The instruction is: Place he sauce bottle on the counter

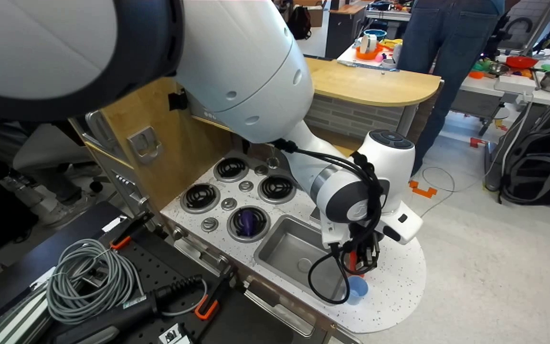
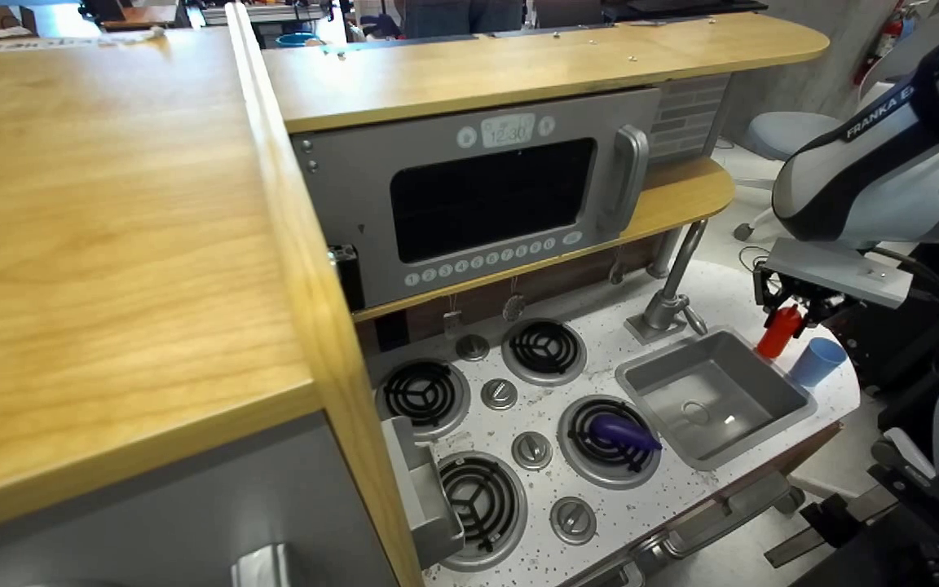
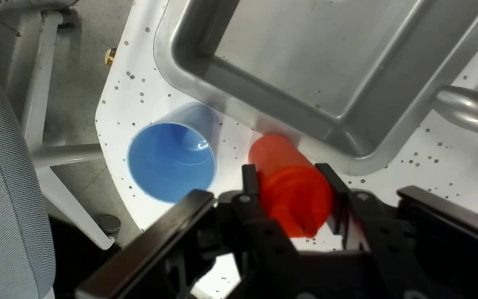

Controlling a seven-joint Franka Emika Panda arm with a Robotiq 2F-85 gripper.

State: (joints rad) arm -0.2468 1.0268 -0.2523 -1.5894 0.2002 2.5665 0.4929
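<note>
The sauce bottle (image 3: 274, 153) is red and sits between my fingers in the wrist view. It also shows in both exterior views (image 1: 353, 262) (image 2: 778, 334). My gripper (image 3: 291, 178) is shut on its upper part, with a black pad against each side. The gripper also shows in an exterior view (image 2: 800, 308). The bottle is upright or nearly so, at the rounded end of the white speckled counter (image 1: 389, 306), beside the sink rim. Its base is on or just above the counter; I cannot tell which. Cables partly hide the gripper in an exterior view.
A blue cup (image 3: 172, 162) stands close beside the bottle. The grey sink (image 2: 714, 399) lies on the bottle's other side, with a faucet (image 2: 665, 306) behind. A purple toy (image 2: 623, 432) lies on a burner. A wooden shelf (image 1: 370, 83) stands above the counter.
</note>
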